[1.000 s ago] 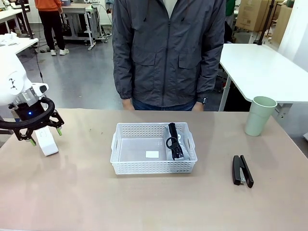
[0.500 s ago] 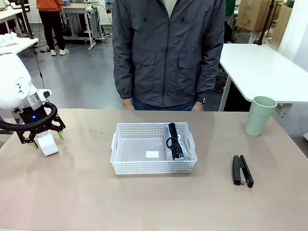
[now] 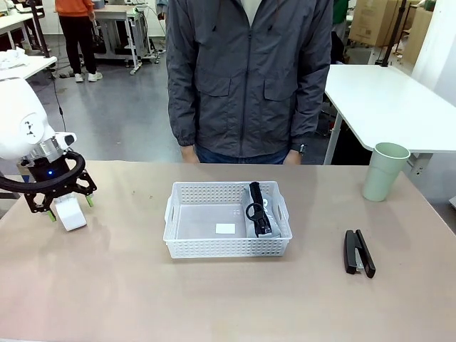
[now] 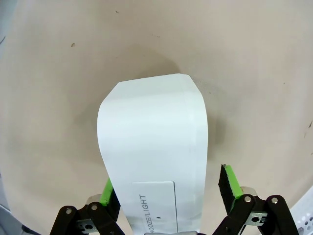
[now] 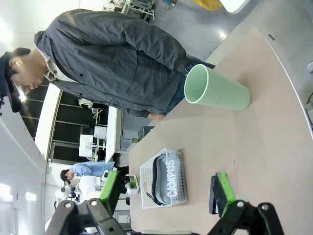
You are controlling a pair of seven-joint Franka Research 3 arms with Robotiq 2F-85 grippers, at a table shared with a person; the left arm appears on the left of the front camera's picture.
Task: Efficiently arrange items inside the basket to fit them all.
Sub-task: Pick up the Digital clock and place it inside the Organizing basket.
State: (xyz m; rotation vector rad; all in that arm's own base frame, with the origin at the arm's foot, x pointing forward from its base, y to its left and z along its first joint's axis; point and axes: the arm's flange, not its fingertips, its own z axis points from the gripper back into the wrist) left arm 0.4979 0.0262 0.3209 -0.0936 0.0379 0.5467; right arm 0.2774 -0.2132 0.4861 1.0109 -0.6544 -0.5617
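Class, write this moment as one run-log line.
left jaws: open astride white box | pouch: in basket | cup, stapler: on table

L arm is white, rounded, w/ blue LED. L gripper: black, green pads, silver screws. Person wears grey zip jacket.

Robotics lab, white worktable, stacked cardboard boxes, wheeled equipment bench, bare grey floor
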